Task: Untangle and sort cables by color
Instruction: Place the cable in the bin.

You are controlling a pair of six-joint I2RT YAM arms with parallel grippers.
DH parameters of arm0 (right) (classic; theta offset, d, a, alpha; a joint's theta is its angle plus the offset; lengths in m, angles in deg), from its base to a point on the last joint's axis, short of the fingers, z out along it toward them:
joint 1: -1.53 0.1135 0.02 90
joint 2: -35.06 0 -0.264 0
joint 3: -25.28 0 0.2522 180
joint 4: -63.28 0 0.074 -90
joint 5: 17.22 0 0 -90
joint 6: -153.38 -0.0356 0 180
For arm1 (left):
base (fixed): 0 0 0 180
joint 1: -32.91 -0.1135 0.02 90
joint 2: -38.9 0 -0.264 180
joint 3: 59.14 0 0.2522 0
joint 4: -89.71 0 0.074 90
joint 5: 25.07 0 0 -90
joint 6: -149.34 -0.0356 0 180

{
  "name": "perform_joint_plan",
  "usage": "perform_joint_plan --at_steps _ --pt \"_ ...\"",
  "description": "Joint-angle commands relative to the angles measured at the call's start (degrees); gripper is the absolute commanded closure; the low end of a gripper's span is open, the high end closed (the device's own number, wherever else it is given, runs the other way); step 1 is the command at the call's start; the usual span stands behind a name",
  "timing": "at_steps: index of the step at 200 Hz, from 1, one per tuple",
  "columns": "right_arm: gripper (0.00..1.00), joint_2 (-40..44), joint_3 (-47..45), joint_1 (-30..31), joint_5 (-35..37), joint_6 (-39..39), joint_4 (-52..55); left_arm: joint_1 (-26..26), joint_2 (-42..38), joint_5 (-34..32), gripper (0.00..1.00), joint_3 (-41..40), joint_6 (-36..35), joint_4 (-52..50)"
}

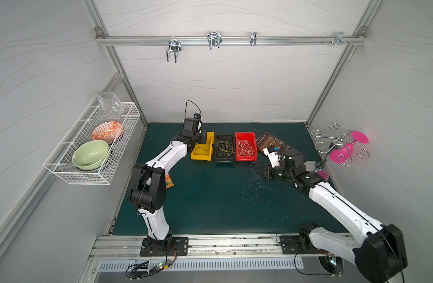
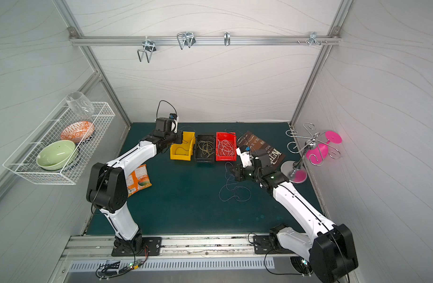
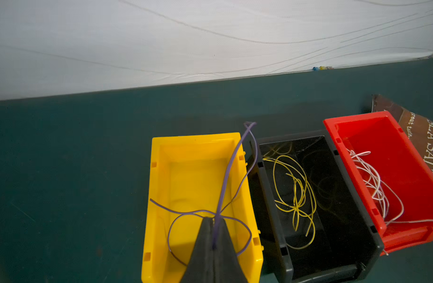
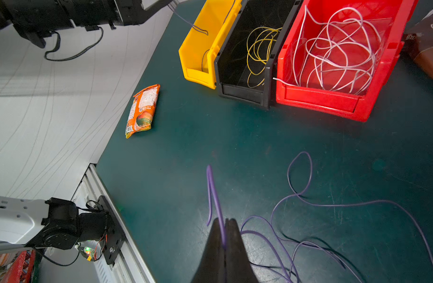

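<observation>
My left gripper [image 3: 214, 219] hangs over the yellow bin [image 3: 156, 196], shut on a purple cable [image 3: 225, 176] that loops down into the bin. My right gripper [image 4: 224, 220] is shut on another purple cable [image 4: 211, 181], low over the mat. More purple cables [image 4: 333, 203] lie tangled beside it, also seen in both top views [image 1: 257, 190] [image 2: 232, 192]. Yellow cables [image 3: 296, 193] lie in the black bin [image 3: 271, 196]. White cables [image 4: 333, 49] fill the red bin [image 4: 320, 100]. In a top view the left gripper [image 1: 206, 140] and right gripper [image 1: 259, 171] are far apart.
An orange snack pouch [image 2: 138, 180] lies on the green mat by the left arm. A brown bag [image 1: 269, 142] sits behind the right arm. A pink glass on a metal rack [image 1: 342, 149] stands at the right wall. A wire basket with bowls [image 1: 88, 152] hangs at the left.
</observation>
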Motion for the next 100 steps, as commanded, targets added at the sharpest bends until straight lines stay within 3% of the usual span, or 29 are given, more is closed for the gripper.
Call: perform_joint_plan --at_steps 1,26,100 --pt "1.00 -0.3 -0.9 0.3 0.0 -0.3 -0.4 -1.7 2.0 0.4 1.00 1.5 5.5 -0.6" --pt "1.00 -0.4 -0.9 0.3 0.0 -0.4 -0.4 -3.3 3.1 3.4 1.00 0.8 8.7 0.0" --pt "0.99 -0.9 -0.8 0.3 0.2 -0.4 -0.6 -3.3 4.7 2.5 1.00 0.0 6.2 -5.6"
